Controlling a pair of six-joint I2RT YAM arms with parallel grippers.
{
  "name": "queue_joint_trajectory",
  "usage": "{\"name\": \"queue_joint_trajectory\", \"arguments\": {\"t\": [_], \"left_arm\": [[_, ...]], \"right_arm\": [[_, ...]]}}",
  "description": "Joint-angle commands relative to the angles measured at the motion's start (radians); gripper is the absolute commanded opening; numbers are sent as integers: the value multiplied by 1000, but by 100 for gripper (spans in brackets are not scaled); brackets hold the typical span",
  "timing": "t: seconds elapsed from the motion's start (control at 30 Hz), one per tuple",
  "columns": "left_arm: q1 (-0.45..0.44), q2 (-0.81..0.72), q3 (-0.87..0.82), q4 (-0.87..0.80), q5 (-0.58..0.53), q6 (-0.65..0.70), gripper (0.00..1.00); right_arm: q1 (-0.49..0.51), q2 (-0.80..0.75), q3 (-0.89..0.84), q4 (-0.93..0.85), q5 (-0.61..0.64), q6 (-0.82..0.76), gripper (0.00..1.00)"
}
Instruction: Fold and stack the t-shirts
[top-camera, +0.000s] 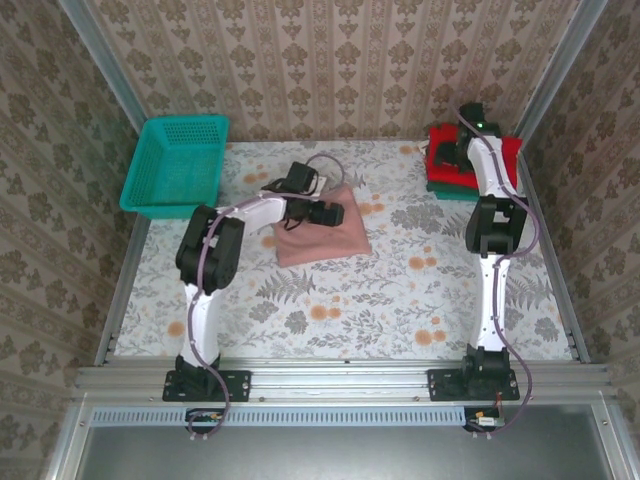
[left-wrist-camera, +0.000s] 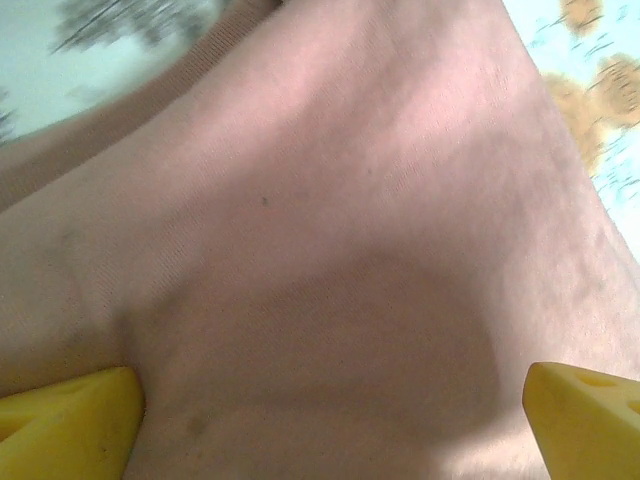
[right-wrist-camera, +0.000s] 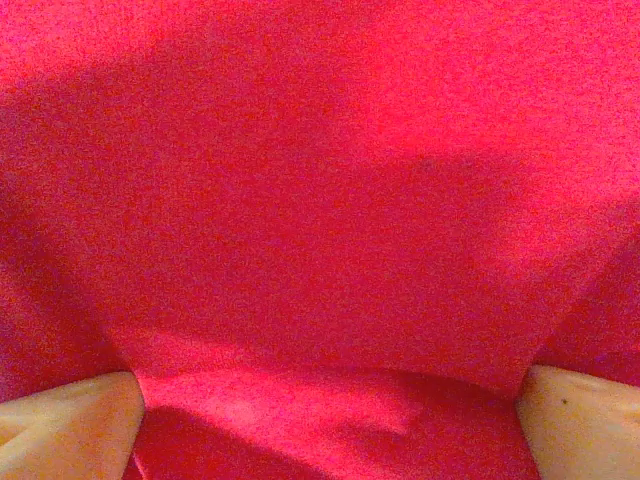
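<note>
A dusty-pink t-shirt (top-camera: 322, 240) lies folded into a rough square at the table's middle, with no print showing. My left gripper (top-camera: 337, 214) sits low over its far part. In the left wrist view its yellow fingertips (left-wrist-camera: 70, 430) stand wide apart and open against the pink cloth (left-wrist-camera: 330, 230), with nothing pinched between them. At the far right a folded red t-shirt (top-camera: 508, 155) rests on a dark green one (top-camera: 450, 189). My right gripper (top-camera: 445, 156) is down on the red shirt (right-wrist-camera: 320, 200), its pale fingertips (right-wrist-camera: 585, 420) spread open on the cloth.
A teal mesh basket (top-camera: 180, 165) stands at the far left corner. The floral tablecloth (top-camera: 400, 300) covers the table between metal side rails, and wallpapered walls close in on three sides. Both arms reach from the near edge.
</note>
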Motion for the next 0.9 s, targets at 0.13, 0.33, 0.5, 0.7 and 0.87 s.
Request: {"name": "queue_joint_trajectory", "arguments": {"t": [0.13, 0.33, 0.5, 0.7, 0.87], "left_arm": [[110, -71, -173, -32, 10, -21, 100], [118, -66, -171, -36, 22, -15, 100], [125, -66, -184, -27, 52, -1, 100], [192, -129, -318, 22, 274, 79, 100], [252, -203, -400, -1, 298, 118, 100]], "right_arm": [[102, -293, -508, 89, -132, 96, 98], [177, -400, -698, 172, -190, 112, 97], [301, -494, -851, 266, -168, 189, 98], [333, -583, -890, 262, -110, 222, 98], [421, -624, -955, 264, -94, 206, 98]]}}
